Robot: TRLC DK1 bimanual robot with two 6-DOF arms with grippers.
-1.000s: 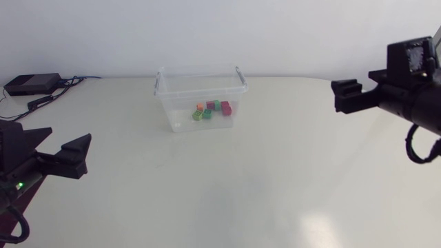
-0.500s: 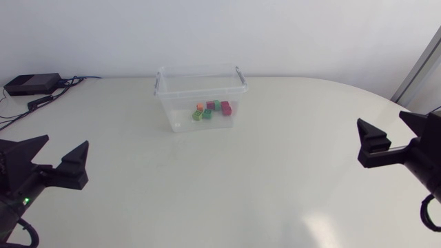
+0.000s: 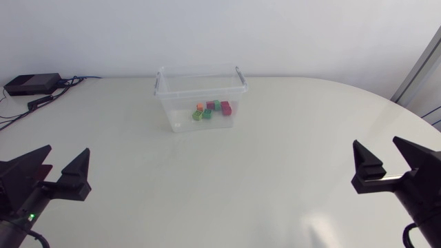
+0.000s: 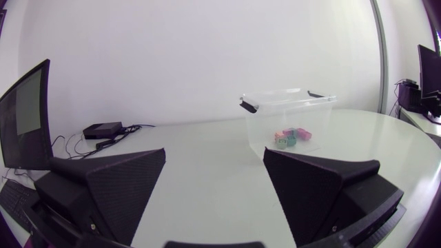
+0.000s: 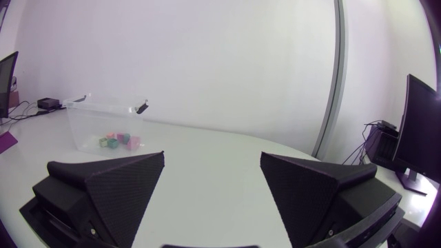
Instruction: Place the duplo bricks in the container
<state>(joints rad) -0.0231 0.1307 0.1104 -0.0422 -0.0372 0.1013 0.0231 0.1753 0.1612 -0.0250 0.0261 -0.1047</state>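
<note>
A clear plastic container (image 3: 200, 96) stands at the back middle of the table, and several duplo bricks (image 3: 212, 109) in green, orange, pink and red lie inside it. My left gripper (image 3: 49, 169) sits open at the near left edge, far from the container. High over the table at the near right, my right gripper (image 3: 386, 165) is open too, with nothing between its fingers. The left wrist view shows the container (image 4: 289, 122) and bricks (image 4: 293, 136) ahead of its open gripper (image 4: 215, 189). From the right wrist, the container (image 5: 103, 124) and bricks (image 5: 118, 140) lie far ahead, beyond the open gripper (image 5: 212, 186).
A black box (image 3: 31, 84) with cables lies at the table's far left corner. Wide bare tabletop (image 3: 227, 179) lies between both grippers and the container.
My right arm has come down somewhat toward the front right, still high over the table. My left gripper has sunk slightly toward the front left. Both stay open and the bricks have not moved.
</note>
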